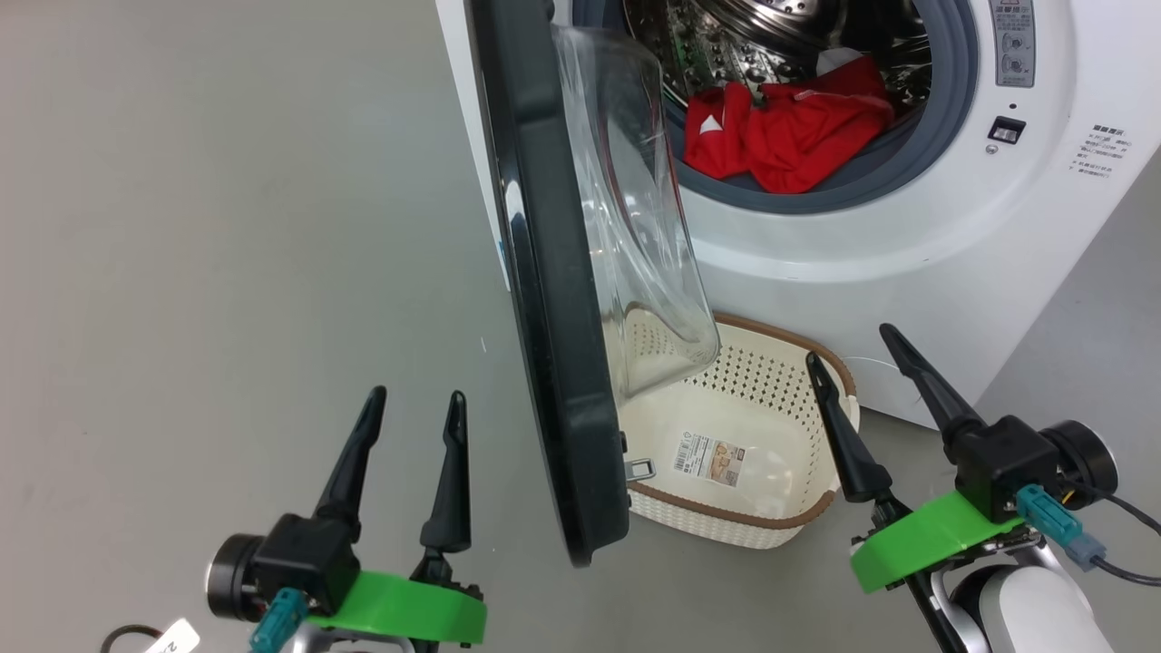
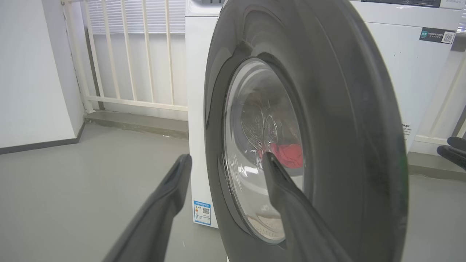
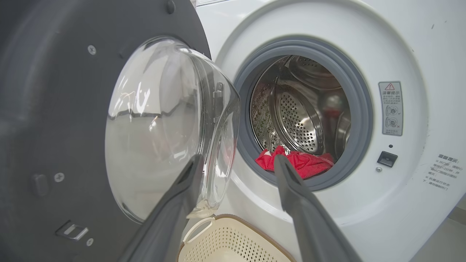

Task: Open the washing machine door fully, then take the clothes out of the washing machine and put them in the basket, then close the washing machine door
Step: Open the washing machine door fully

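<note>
The washing machine stands ahead with its black door swung out edge-on toward me, glass bowl facing the drum. Red clothes lie at the drum's mouth on the grey gasket. The cream basket sits on the floor below the opening, with nothing in it but a paper label. My left gripper is open, left of the door's outer face. My right gripper is open over the basket's right rim, pointing at the clothes with nothing between its fingers.
Grey floor spreads to the left of the door. In the left wrist view, a white railing and a low step run behind the machine, and a white wall stands at the left. The door's latch tab juts over the basket.
</note>
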